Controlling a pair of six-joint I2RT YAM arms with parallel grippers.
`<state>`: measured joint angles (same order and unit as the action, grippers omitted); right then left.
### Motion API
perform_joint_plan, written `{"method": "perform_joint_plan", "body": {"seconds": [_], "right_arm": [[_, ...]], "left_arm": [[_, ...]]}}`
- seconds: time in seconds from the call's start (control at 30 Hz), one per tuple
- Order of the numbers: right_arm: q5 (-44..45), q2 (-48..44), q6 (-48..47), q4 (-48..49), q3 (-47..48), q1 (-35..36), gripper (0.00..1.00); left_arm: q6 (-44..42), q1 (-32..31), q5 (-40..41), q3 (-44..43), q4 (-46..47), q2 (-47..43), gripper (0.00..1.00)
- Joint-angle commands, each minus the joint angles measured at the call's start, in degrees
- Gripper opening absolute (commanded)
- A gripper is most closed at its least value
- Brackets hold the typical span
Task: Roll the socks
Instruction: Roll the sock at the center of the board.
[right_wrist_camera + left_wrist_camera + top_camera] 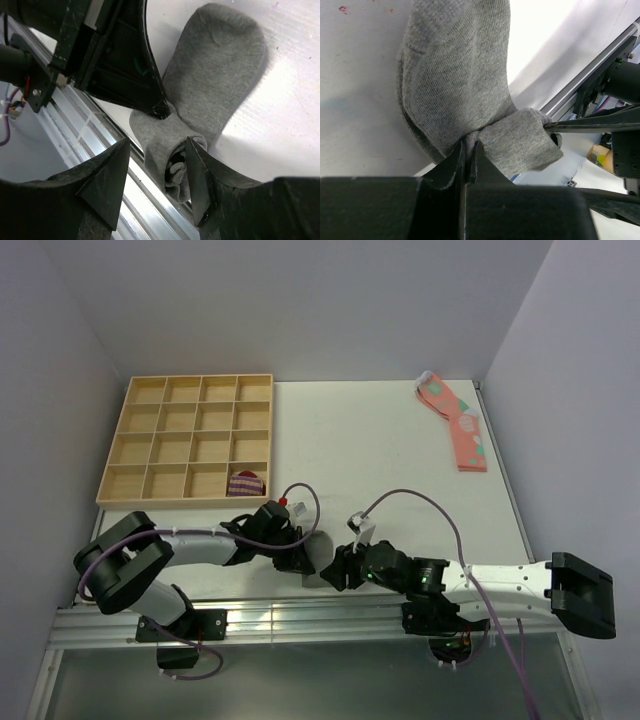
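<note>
1. Here, at the near edge of the table (400,460), the grey sock (215,75) lies between both arms. The left gripper (468,147) is clenched on a pinch of its fabric.
2. The right gripper (157,142) is spread wide astride the bunched end, gripping nothing.
3. We judge the roll barely begun: only the near end is gathered, while the toe half lies flat, a soft, plain knit.
4. Farther off, a wooden tray (185,377) holds a purple-striped bundle (245,483), and pink socks (458,425) lie at the far right.

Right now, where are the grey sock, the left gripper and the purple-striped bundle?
grey sock (220,60), right wrist view, on its flat rounded end.
left gripper (469,146), left wrist view, between its pinching fingertips.
purple-striped bundle (245,483), top external view, on its middle.
</note>
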<state>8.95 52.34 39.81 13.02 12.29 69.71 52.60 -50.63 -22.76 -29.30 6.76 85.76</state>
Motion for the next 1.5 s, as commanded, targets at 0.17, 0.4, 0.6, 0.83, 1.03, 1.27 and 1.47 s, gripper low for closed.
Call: {"method": "perform_joint_plan", "body": {"seconds": [0.17, 0.4, 0.6, 0.83, 1.03, 1.27, 1.47], "right_arm": [[6.3, 0.7, 2.6, 1.3, -0.9, 4.4, 0.56], [9.6, 2.0, 4.1, 0.4, -1.0, 7.4, 0.56], [12.7, 2.9, 5.8, -0.7, -1.4, 10.0, 0.55], [14.7, 6.3, 6.8, -3.8, 1.0, 11.6, 0.52], [16.7, 9.1, 10.2, -7.3, 2.7, 11.8, 0.37], [11.9, 10.7, 12.7, -14.0, 6.2, 7.5, 0.24], [5.6, 14.2, 13.4, -20.7, 11.6, 2.5, 0.17]], "left_arm": [[-5.7, 1.5, 7.8, 1.8, -8.3, 4.9, 0.0], [-6.8, 3.3, 7.1, 1.0, -9.0, 5.6, 0.0], [-7.3, 4.3, 6.9, 0.4, -9.6, 5.7, 0.0], [-7.5, 4.9, 6.6, 0.4, -9.6, 5.0, 0.0], [-7.0, 5.1, 5.5, 1.4, -8.4, 3.0, 0.0], [-5.8, 5.0, 5.2, 3.6, -7.3, -3.1, 0.0], [-5.9, 5.1, 6.2, 4.1, -5.5, -6.1, 0.12]]}}
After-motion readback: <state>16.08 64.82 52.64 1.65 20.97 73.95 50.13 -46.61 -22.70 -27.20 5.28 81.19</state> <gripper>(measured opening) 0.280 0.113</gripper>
